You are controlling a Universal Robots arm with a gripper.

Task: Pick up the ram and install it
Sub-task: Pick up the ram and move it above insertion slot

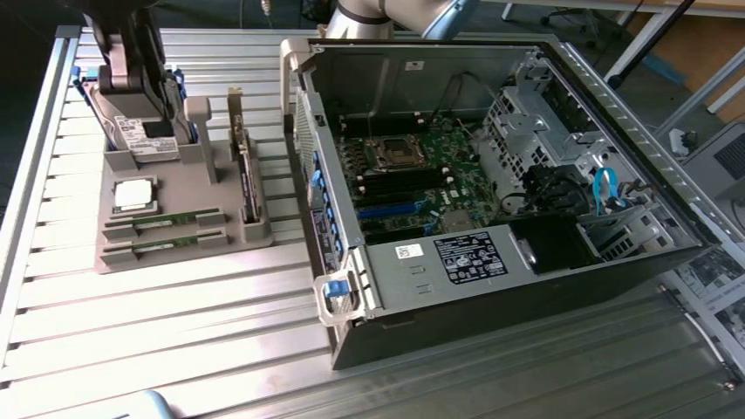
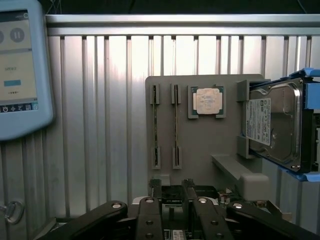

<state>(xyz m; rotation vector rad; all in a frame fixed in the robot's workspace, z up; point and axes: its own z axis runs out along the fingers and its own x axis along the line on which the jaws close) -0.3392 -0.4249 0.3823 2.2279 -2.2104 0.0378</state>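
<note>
Ram [image 1: 163,220] [image 2: 175,125]: I see two green sticks seated in slots of the grey holder [image 1: 187,196] on the worktop [image 1: 174,332] [image 1: 489,349], to the exterior view's left of the open PC case. One stick lies just beside the processor chip [image 1: 132,194]. My gripper [image 2: 172,189] hangs over the holder's far end by the hard drive [image 1: 146,135], spread and pinching nothing, well apart from the ram.

The exterior view looks steeply down from high over the slatted table [image 1: 174,332], with the parts holder [image 1: 187,188] on the exterior view's left and the computer case [image 1: 489,340] on its right. The wrist view, apparently facing downward past the gripper [image 2: 172,192], sits nearer and shares that holder [image 2: 200,145].
</note>
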